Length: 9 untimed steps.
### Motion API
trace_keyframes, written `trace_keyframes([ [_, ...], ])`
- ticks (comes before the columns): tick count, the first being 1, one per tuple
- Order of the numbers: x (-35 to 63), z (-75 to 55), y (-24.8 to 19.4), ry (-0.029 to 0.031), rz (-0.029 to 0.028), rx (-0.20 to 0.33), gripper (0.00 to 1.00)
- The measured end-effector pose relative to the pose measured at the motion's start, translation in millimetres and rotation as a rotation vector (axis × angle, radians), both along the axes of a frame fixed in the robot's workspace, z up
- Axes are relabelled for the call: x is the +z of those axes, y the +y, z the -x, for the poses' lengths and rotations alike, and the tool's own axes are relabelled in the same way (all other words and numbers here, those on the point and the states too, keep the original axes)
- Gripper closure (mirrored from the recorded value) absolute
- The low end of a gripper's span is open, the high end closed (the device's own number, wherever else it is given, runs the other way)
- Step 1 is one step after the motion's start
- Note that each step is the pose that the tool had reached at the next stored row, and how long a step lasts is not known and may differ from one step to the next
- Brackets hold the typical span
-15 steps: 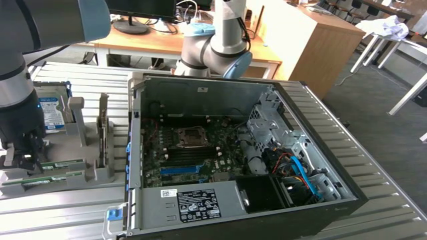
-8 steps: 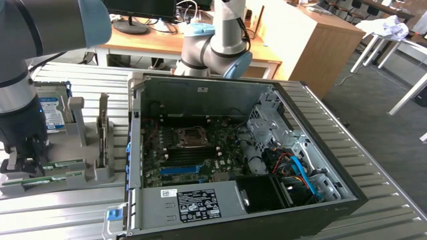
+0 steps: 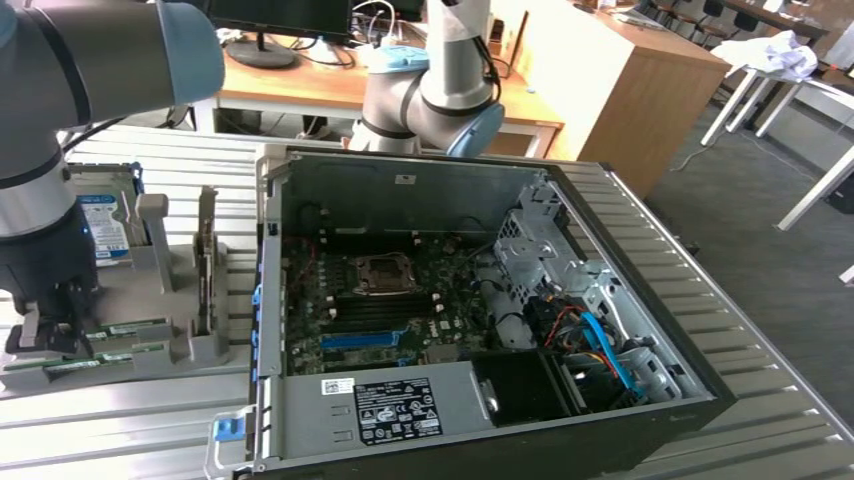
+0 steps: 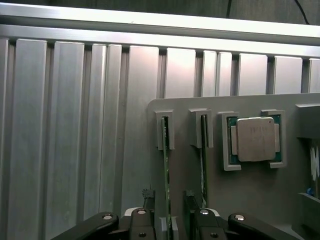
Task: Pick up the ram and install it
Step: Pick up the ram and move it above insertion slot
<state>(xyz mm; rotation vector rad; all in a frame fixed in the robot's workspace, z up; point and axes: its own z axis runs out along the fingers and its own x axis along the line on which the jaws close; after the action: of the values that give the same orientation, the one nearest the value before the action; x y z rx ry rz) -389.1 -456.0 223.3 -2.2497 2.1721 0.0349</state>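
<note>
Though the gripper point(image 4: 168, 196) is down at the ram point(image 4: 165, 165), nothing is picked up yet. The stick stands on edge in its slot of the grey holder point(image 4: 200, 107), the outer of two alike, with the second ram point(image 4: 203, 155) seated in the next slot, nearer the square processor chip point(image 4: 255, 140). Gripper is part open, one dark finger on each side of the stick; whether the pads touch the board cannot be told. Judgement: task is at the grasp stage, early, with lifting, carrying and seating all left. The dark memory slots point(image 3: 387, 312) on the motherboard look unfilled, not certain. Materials: the ram is a thin green circuit board, seen edge-on as a narrow strip, flat and rigid. The holder is matt grey and blocky with raised end guides, probably plastic. The chip has a dull metal lid on a green base. The holder lies on a desk point(image 4: 65, 130) of ribbed aluminium profile, smooth with lengthwise grooves. Exterior view: open computer case point(image 3: 400, 180) with sheet-metal walls, beside the holder on the exterior view's right. Blue-labelled hard drive point(image 3: 100, 225) stands upright in the holder, close by the arm.
</note>
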Motion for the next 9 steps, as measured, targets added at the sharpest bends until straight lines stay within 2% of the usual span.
trace_keyframes([
  [9,-16.0,-0.1,-3.4,-0.0001,-0.0001,0.000,0.64],
])
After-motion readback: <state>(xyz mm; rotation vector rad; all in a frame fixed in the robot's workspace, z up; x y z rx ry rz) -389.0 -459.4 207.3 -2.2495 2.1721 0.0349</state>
